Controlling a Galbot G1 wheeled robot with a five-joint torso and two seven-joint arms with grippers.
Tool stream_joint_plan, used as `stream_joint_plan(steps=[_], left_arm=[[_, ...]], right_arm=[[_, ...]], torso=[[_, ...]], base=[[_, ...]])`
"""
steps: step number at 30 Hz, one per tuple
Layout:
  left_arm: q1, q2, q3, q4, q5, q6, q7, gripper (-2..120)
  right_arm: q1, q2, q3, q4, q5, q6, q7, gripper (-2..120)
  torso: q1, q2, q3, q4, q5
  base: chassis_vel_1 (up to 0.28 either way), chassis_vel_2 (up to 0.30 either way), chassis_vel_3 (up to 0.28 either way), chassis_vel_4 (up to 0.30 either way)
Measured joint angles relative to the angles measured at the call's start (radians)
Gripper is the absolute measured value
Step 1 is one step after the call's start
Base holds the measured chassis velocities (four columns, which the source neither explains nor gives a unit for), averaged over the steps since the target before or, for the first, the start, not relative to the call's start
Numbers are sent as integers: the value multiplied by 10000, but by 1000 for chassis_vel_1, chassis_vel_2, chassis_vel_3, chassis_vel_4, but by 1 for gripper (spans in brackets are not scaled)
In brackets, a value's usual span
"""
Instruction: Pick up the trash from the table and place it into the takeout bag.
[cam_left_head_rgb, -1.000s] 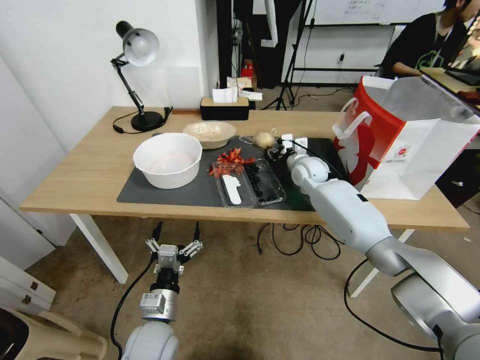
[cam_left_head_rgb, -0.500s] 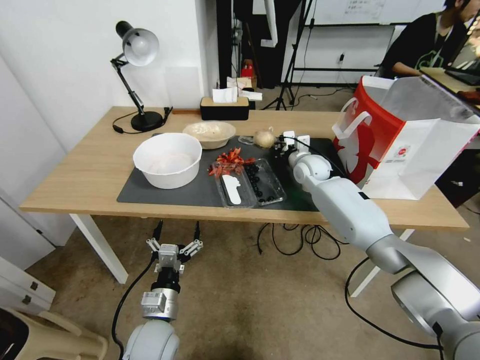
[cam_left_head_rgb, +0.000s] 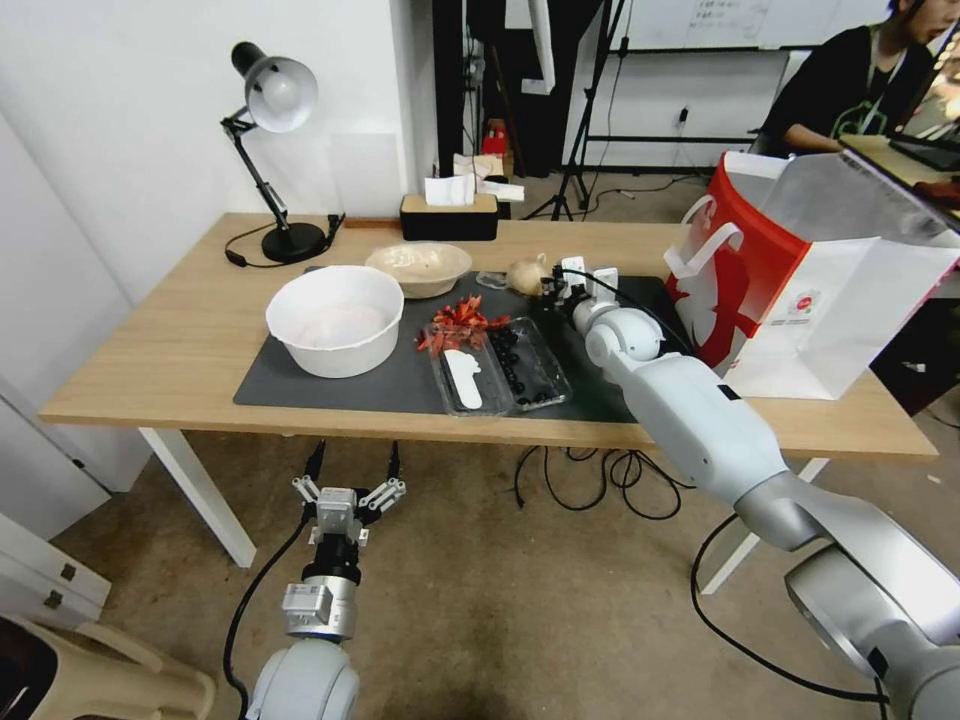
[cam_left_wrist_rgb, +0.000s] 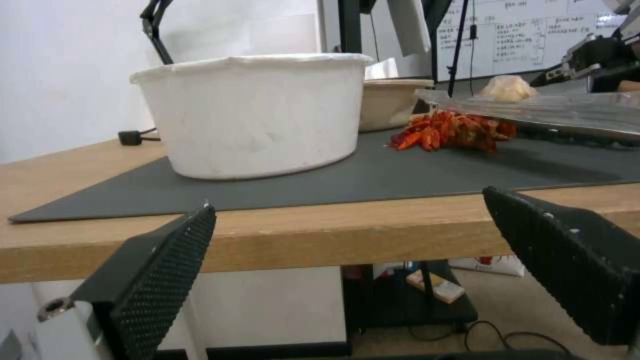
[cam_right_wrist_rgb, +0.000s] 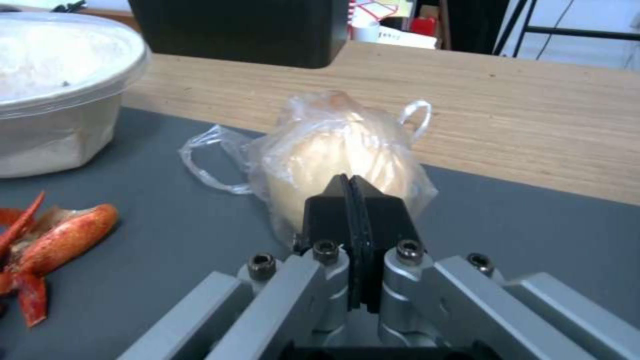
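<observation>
The right gripper has advanced, jaws closed against upright clear bag

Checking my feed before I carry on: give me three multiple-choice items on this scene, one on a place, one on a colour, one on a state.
1. Where is the left tool? A on the mat; B in front of the table's front edge; C inside the white bowl.
2. The takeout bag's colours? A red and white; B brown; C blue.
3. The right tool is? A wide open; B shut by the clear bag; C half open.
B: it is in front of the edge. A: red side, white front. B: fingers pressed together.
</observation>
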Motion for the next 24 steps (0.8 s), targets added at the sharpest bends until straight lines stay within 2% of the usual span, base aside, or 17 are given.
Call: stream_joint_plan(steps=[7, 10, 13, 15, 17, 18, 21, 22, 24], left_arm=[[2, 14, -4, -28, -6, -11, -4, 100], [-9, 26, -4, -35, -4, -10, -4, 100], [-15, 58, -18, -77, 1, -1, -5, 100], [-14, 67, -23, -78, 2, 0, -6, 100], [-4, 73, -30, -78, 3, 0, -8, 100], [-4, 73, -30, -78, 3, 0, -8, 100], [13, 64, -41, -78, 6, 1, -8, 100], [13, 64, -41, -78, 6, 1, -8, 100], [13, 68, -47, -65, 7, 1, -8, 100]], right_arm=[[254, 143, -97, -48, -244, 139, 43, 0], [398, 222, -117, -145, -257, 140, 113, 6], [610, 364, -153, -424, -277, 117, 209, 21], [662, 406, -167, -504, -286, 101, 218, 24], [784, 532, -203, -726, -301, 82, 222, 34], [784, 532, -203, -726, -301, 82, 222, 34], [900, 774, -218, -1020, -328, 12, 222, 48], [900, 774, -218, -1020, -328, 12, 222, 48], [911, 888, -261, -1166, -432, -63, 221, 57]], torso=[[0, 0, 0, 1, 0], [0, 0, 0, 2, -1], [0, 0, 0, 1, -1], [0, 1, 0, 0, -2], [0, 0, 0, 0, -1], [0, 0, 0, 0, -1], [0, 0, 0, 2, -2], [0, 0, 0, 2, -2], [-1, 0, 0, 2, -1]], base=[[0, 0, 0, 0], [0, 0, 0, 0], [0, 0, 0, 0], [0, 0, 0, 0], [0, 0, 0, 0], [0, 0, 0, 0], [0, 0, 0, 0], [0, 0, 0, 0], [0, 0, 0, 0]])
